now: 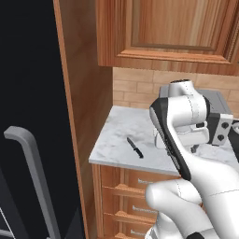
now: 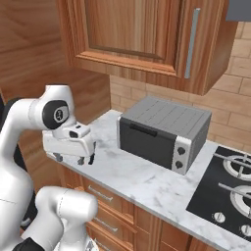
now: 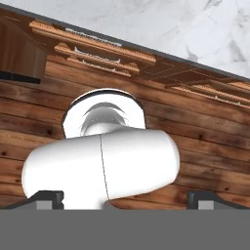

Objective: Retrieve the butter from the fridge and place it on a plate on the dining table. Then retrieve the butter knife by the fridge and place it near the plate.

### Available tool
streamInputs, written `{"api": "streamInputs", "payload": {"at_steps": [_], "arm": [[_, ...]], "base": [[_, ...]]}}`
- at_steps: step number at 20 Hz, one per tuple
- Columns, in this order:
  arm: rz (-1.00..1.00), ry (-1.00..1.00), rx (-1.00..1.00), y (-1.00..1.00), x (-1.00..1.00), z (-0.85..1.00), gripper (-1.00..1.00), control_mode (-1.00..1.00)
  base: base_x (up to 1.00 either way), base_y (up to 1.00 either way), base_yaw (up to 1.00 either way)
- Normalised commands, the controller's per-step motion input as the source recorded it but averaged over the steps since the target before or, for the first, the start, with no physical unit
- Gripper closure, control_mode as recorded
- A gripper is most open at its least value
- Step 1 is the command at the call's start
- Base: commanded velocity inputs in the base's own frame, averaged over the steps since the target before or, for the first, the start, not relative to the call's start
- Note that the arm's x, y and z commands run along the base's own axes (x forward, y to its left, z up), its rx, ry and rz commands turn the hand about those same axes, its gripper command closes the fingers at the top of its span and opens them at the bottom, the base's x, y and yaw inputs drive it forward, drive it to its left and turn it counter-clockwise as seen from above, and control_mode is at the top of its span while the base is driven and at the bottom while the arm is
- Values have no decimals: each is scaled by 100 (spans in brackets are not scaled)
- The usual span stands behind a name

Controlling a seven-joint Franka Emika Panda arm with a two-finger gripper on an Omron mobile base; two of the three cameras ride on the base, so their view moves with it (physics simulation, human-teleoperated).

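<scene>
Fridge (image 1: 28, 116): tall flat black door, grey bar handle, left of frame. Butter knife (image 1: 135, 147): slim, dark, laid flat at frame centre on the veined marble tabletop (image 1: 116, 140), beside the fridge, presumably staged for pickup. Hand (image 2: 86, 160): right of centre, hung above the tabletop edge, nothing held; finger spread cannot be told.
</scene>
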Motion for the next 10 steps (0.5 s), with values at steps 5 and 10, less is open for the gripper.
{"api": "streamInputs", "payload": {"at_steps": [5,10], "arm": [[0,0,0,0,0,0,-100,100],[0,0,0,0,0,0,-100,100]], "base": [[12,0,0],[10,-1,0]]}}
